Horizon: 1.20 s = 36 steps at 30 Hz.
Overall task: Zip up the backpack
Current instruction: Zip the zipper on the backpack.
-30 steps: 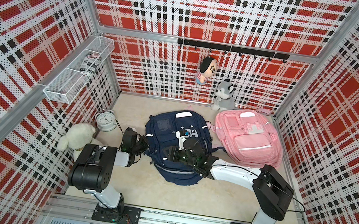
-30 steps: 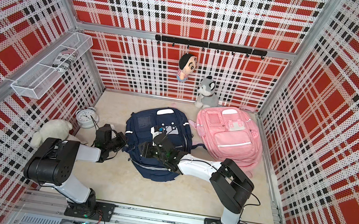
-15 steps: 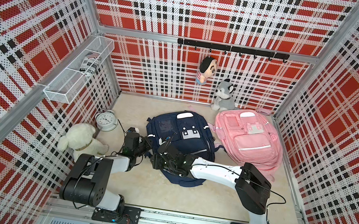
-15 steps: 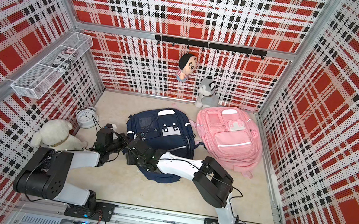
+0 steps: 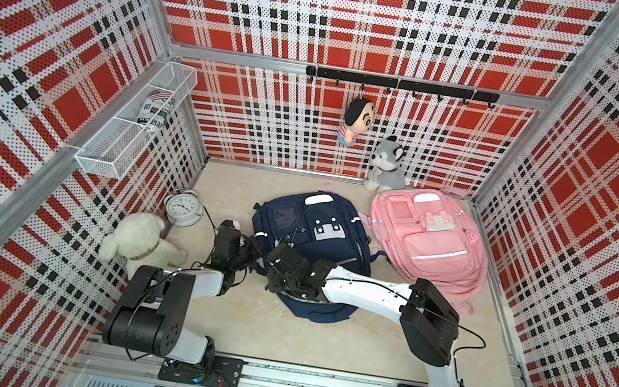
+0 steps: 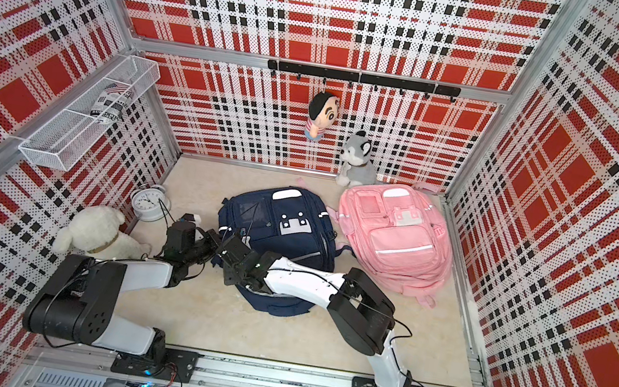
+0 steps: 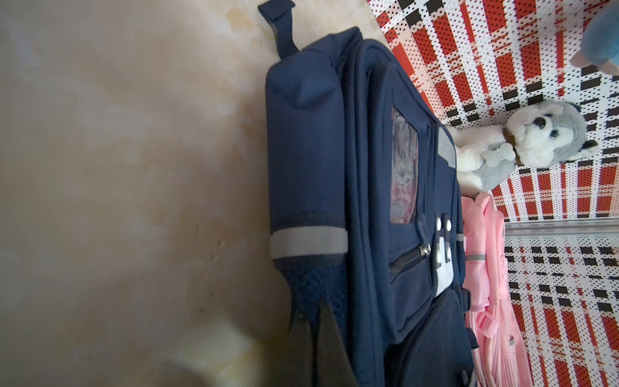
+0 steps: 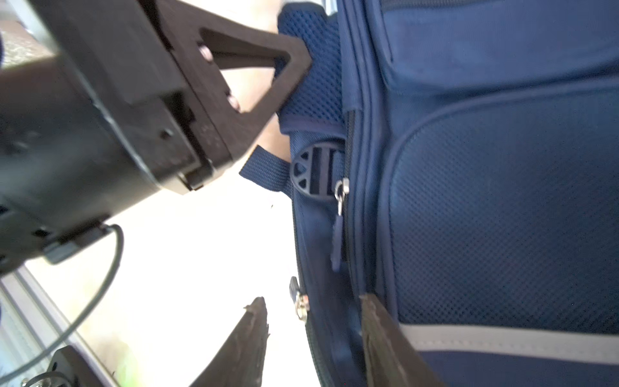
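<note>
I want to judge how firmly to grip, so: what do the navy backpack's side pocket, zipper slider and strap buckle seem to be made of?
The side pocket looks like open-mesh textile, matte; its small holes show. The zipper slider seems metal: silvery, with a bright glint. Its pull tab may be navy fabric or rubber. The strap buckle is probably moulded plastic: dark, smooth, ribbed.

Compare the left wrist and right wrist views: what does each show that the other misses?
Left wrist only: the husky plush, the pink backpack and the front pocket zipper. Right wrist only: the hanging zipper pull, a strap buckle and the open right gripper. Both: the navy backpack, with the left gripper shut on its mesh side pocket.
</note>
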Available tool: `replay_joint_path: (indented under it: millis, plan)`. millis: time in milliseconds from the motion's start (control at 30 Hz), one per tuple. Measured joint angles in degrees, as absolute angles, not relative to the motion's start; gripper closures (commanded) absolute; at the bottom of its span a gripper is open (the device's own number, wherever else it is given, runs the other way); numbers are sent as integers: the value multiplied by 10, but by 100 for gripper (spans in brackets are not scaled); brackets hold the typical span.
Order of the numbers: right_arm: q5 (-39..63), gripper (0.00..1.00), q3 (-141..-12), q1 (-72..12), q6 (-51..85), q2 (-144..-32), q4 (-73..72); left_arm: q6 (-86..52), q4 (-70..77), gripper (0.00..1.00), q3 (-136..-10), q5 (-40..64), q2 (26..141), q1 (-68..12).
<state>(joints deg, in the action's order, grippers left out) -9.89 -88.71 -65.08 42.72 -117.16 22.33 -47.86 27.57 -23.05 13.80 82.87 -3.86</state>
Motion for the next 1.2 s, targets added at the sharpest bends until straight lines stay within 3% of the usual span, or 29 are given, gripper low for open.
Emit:
replay_joint_path:
  millis: [1000,1200]
  plan:
    - [-92,64,-963,-647,399,-1243,265,-477,274,100,-230,139,829,-38]
    - [-91,59,-966,-644,401,-1251,270,-477,274,100,-230,140,829,-38]
